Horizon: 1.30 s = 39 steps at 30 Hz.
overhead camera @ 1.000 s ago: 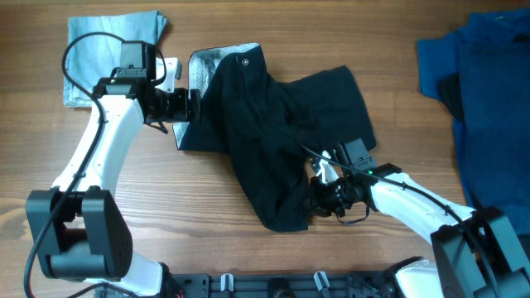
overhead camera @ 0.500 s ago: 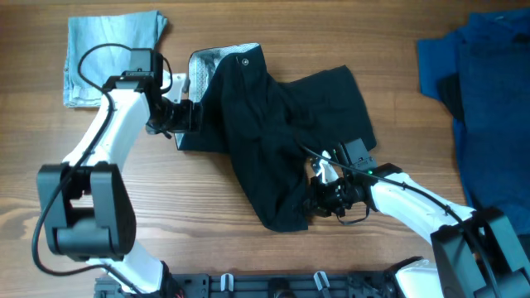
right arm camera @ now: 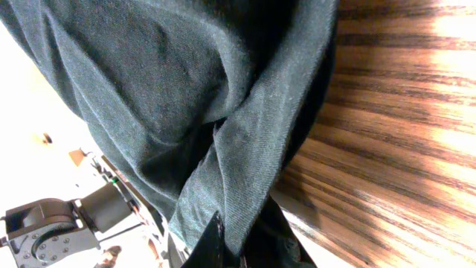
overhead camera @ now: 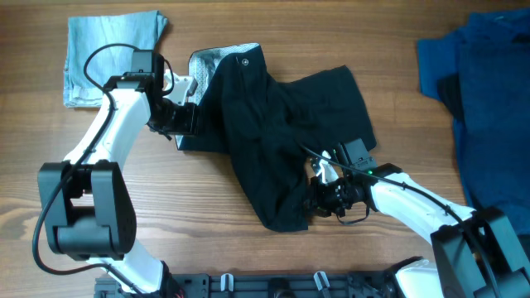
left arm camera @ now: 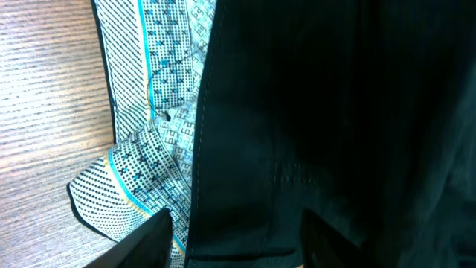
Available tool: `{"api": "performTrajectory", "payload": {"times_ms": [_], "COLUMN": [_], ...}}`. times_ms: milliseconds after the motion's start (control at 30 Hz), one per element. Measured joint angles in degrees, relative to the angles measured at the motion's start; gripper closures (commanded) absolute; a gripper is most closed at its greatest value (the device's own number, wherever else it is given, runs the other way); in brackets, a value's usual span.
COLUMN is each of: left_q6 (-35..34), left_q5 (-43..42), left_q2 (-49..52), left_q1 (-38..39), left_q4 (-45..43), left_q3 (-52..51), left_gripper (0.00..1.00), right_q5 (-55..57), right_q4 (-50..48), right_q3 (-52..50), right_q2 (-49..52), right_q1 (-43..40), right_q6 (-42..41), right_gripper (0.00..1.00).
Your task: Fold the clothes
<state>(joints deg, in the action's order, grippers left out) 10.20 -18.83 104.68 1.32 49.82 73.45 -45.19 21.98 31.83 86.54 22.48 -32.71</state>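
The black shorts (overhead camera: 281, 124) lie crumpled in the middle of the table, with the pale patterned waistband lining (overhead camera: 205, 70) and a small button (overhead camera: 245, 60) at the top left. My left gripper (overhead camera: 187, 117) is open at the waist's left edge. In the left wrist view its fingers (left arm camera: 152, 242) stand wide apart over the black fabric (left arm camera: 312, 112) and the lining (left arm camera: 163, 89). My right gripper (overhead camera: 325, 194) is shut on a fold of the shorts' lower leg. The right wrist view shows that fold (right arm camera: 245, 149) pinched between the fingers (right arm camera: 212, 242).
A folded light grey-blue cloth (overhead camera: 108, 50) lies at the top left, just behind my left arm. A pile of dark blue clothes (overhead camera: 489, 91) covers the right edge. Bare wood shows in front of the shorts.
My left gripper has moved a little right and down, onto the waist edge of the shorts. The right gripper and the shorts have not moved.
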Motion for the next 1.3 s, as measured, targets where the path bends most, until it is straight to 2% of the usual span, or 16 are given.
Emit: {"api": "performTrajectory", "payload": {"times_ms": [200, 267, 333, 433, 500, 533, 667, 767, 867, 967, 1100, 1167, 1200, 1233, 1267, 1300], "left_q6": [0.04, 0.04, 0.07, 0.26, 0.28, 0.26, -0.17, -0.2, -0.2, -0.22, -1.31, -1.75, -1.97, -2.19, -2.32, -2.62], "left_q5": [-0.17, -0.2, -1.01, -3.41, -4.37, -4.87, -5.81, -6.19, -6.86, -7.52, -7.91, -8.07, -8.07, -7.85, -7.26, -6.51], "left_q2": [0.07, 0.61, 1.79, 3.34, 3.37, 3.37, 3.37, 2.64, -1.42, -8.33, -13.62, -15.19, -15.47, -15.54, -15.06, -14.1], "left_q1": [0.0, 0.0, 0.0, 0.0, 0.0, 0.0, 0.0, 0.0, 0.0, 0.0, 0.0, 0.0, 0.0, 0.0, 0.0, 0.0], "left_q4": [0.55, 0.55, 0.52, -0.22, -0.98, -1.01, 4.28, 8.87, 9.94, 7.93, 2.75, 2.45, 3.08, 4.22, 5.44, 6.49], "left_q3": [0.0, 0.0, 0.0, 0.0, 0.0, -0.02, 1.6, 6.56, 13.38, 19.02, 20.39, 20.55, 20.61, 20.7, 20.7, 20.76], "left_gripper": [0.4, 0.43, 0.49, 0.64, 0.84, 0.9, 0.94, 0.93, 0.87, 0.85, 0.81, 0.78, 0.75, 0.6, 0.51, 0.49], "right_q5": [0.0, 0.0, 0.0, 0.0, 0.0, 0.0, 0.0, 0.0, 0.02, 1.55, 8.26, 11.26, 12.61, 13.81, 14.51, 15.52], "right_q4": [0.02, 0.02, 0.02, 0.0, 0.0, 0.0, -0.07, -0.13, 0.55, 6.16, 19.71, 23.15, 25.09, 26.23, 27.45, 29.14], "right_q3": [0.0, 0.0, 0.0, 0.0, 0.0, 0.0, 0.0, 0.33, 3.06, 10.99, 24.48, 29.42, 31.63, 33.05, 33.59, 33.7], "right_q2": [0.0, 0.0, 0.0, 0.0, 0.0, 0.0, 0.0, -1.16, -4.39, -9.29, -11.19, -11.56, -11.72, -12.07, -12.28, -12.31], "right_q1": [0.0, 0.0, 0.0, 0.0, 0.0, 0.0, 0.0, -0.61, -2.01, -4.24, -6.75, -7.58, -7.93, -8.09, -8.07, -8.04], "right_q6": [0.0, 0.0, 0.0, -0.02, -0.02, 0.0, 0.0, 0.0, 0.42, 2.62, 7.34, 8.9, 9.7, 10.45, 10.99, 11.45], "right_gripper": [0.96, 0.96, 0.96, 0.96, 0.96, 0.96, 0.96, 0.96, 0.96, 0.96, 0.96, 0.96, 0.96, 0.96, 0.95, 0.96]}}
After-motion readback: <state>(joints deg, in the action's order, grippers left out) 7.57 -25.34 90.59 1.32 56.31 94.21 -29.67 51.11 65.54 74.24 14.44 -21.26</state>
